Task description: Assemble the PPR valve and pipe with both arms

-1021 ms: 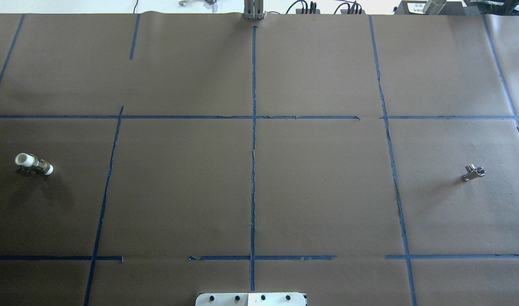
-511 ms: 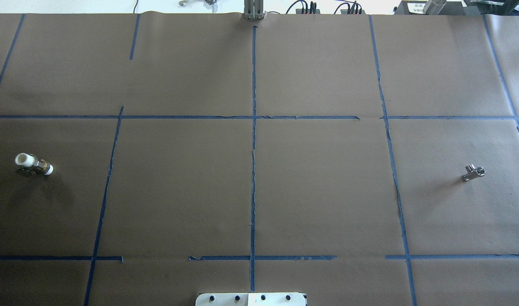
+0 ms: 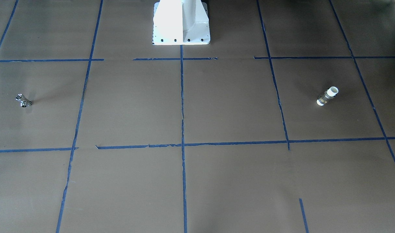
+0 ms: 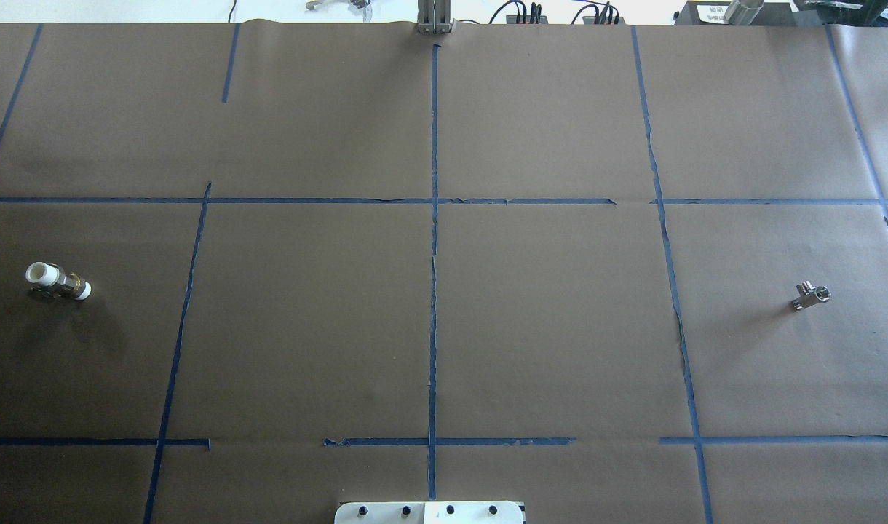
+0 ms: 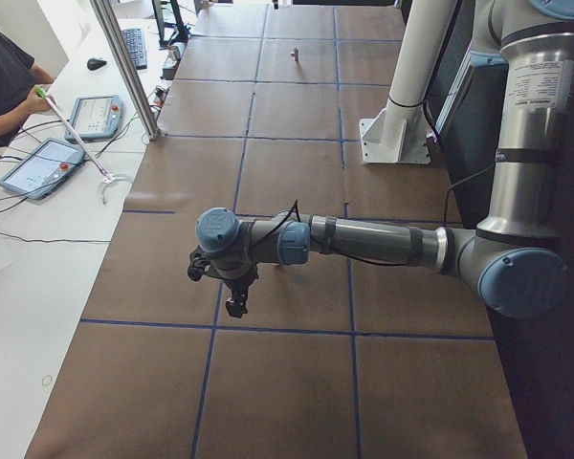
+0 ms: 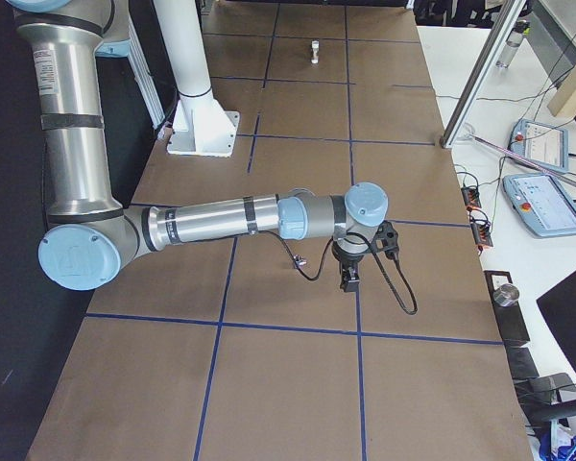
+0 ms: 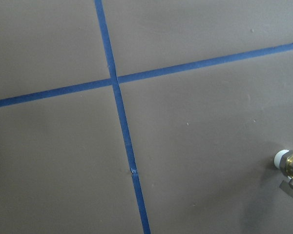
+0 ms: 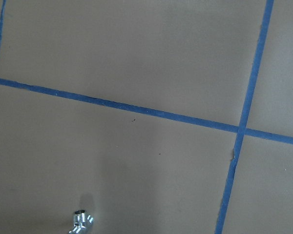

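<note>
A brass valve with white plastic ends (image 4: 57,282) lies on the brown table at the left; it also shows in the front-facing view (image 3: 327,96) and at the left wrist view's lower right edge (image 7: 292,168). A small shiny metal fitting (image 4: 810,295) lies at the right, also seen in the front-facing view (image 3: 23,100) and low in the right wrist view (image 8: 81,222). My left gripper (image 5: 235,304) and right gripper (image 6: 348,279) show only in the side views, hanging above the table. I cannot tell whether they are open or shut.
The white pedestal base (image 3: 181,22) stands at the table's near-robot edge. Blue tape lines (image 4: 434,291) grid the brown paper. An operator (image 5: 5,76) and teach pendants (image 5: 38,167) are at a side table, by a metal post (image 5: 124,67).
</note>
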You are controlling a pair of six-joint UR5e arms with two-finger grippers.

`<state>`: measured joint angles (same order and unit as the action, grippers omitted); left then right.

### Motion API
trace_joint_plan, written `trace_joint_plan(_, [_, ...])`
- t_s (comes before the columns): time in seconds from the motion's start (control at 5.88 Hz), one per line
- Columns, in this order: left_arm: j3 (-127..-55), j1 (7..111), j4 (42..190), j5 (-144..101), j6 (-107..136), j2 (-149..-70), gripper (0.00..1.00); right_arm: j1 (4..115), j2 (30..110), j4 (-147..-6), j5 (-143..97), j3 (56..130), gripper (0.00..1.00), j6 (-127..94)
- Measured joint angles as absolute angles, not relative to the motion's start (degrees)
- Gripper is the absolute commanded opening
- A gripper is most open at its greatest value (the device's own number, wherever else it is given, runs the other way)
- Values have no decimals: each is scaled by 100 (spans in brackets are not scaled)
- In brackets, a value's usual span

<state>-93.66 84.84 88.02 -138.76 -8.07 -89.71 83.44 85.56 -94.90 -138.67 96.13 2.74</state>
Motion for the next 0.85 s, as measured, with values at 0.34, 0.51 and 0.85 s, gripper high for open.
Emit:
trace_joint_plan(0.34, [-9529, 8061, 9338, -13865, -121, -8911, 100, 8311, 8524, -9374, -13871, 9613, 100, 289])
trace_joint_plan(0.51, [-9775, 7712, 9701, -13839, 520, -8905, 100, 8301, 8554, -9074, -13869, 9539, 100, 317])
trace_joint_plan(0.85, [-10312, 6953, 10029, -13615, 1328, -8896, 100, 8280, 8611, -8276, -13945, 9092, 100, 327])
